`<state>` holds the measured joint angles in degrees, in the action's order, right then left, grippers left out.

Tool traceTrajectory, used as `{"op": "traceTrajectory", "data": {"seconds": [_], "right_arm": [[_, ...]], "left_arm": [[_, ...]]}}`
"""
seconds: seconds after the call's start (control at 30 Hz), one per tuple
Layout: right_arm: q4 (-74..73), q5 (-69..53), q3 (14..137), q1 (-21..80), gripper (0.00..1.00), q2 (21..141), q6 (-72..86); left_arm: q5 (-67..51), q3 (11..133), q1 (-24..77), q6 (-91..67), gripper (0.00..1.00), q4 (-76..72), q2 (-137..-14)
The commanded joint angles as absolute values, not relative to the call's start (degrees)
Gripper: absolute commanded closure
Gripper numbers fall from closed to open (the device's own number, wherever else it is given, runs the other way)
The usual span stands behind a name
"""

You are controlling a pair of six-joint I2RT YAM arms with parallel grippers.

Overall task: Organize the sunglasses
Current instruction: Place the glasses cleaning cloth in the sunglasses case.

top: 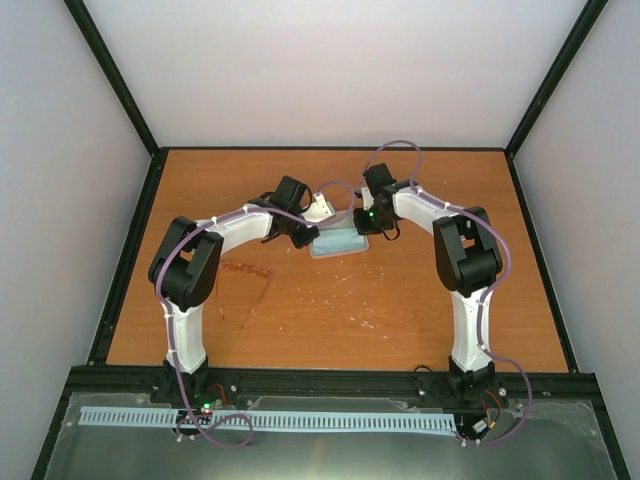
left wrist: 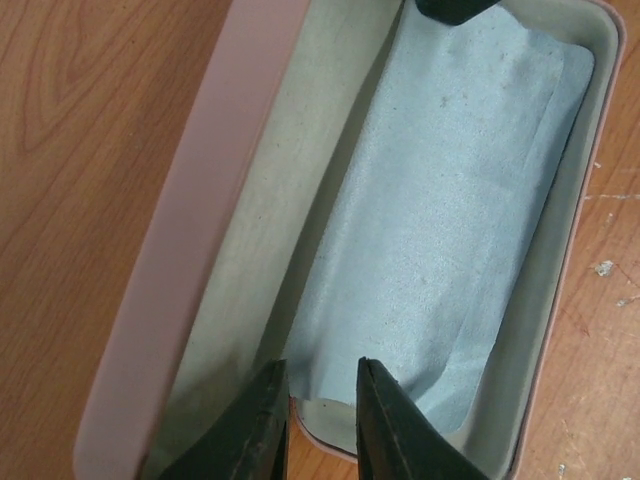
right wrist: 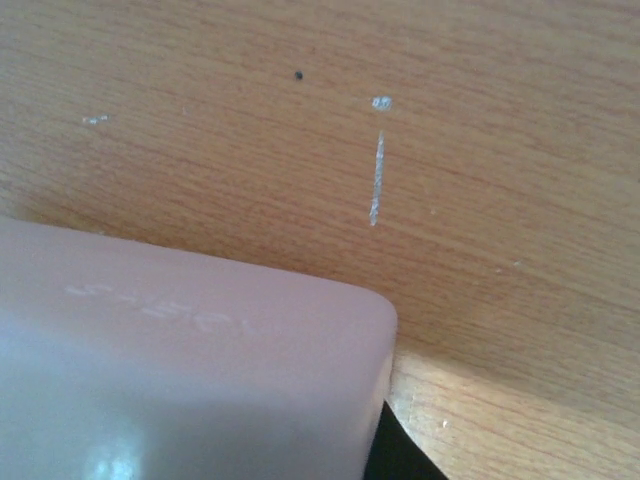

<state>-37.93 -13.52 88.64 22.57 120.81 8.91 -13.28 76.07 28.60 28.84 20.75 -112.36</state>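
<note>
Amber-brown and nearly lost against the wood, the sunglasses are lying on the table towards its left side. They are sitting just beside the left arm's elbow and well apart from both grippers.

Both arms are reaching in over the pink case, which is lying open near the middle of the table with the light blue cloth spread flat inside it. From the wrist camera I am watching the left gripper hanging over the near end of the case. Its two dark fingers are standing close together with a narrow gap, and the case rim is showing through that gap. They are not pinching anything.

The right gripper is sitting at the far end of the case. Its camera is filling with the smooth pink shell and bare wood, with only one dark fingertip peeking out beneath, so I cannot tell how its jaws are standing.
</note>
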Motion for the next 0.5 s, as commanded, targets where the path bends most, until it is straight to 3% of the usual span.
{"op": "traceTrajectory", "data": {"seconds": [0.0, 0.13, 0.3, 0.47], "right_arm": [[-35.52, -11.63, 88.22, 22.94, 0.9, 118.07, 9.97], [-35.03, -11.11, 87.94, 22.92, 0.71, 117.48, 10.15], [-34.7, -9.69, 87.57, 22.94, 0.66, 115.78, 10.2], [-35.04, -8.16, 87.58, 22.94, 0.61, 113.7, 10.45]], "left_arm": [[-13.49, 75.73, 28.04, 27.74, 0.78, 20.72, -112.2], [-14.32, 75.13, 28.04, 26.69, 0.72, 20.39, -111.25], [-15.94, 72.42, 28.04, 25.62, 0.64, 18.37, -108.3], [-17.51, 69.43, 28.04, 25.28, 0.47, 16.16, -104.31]]}}
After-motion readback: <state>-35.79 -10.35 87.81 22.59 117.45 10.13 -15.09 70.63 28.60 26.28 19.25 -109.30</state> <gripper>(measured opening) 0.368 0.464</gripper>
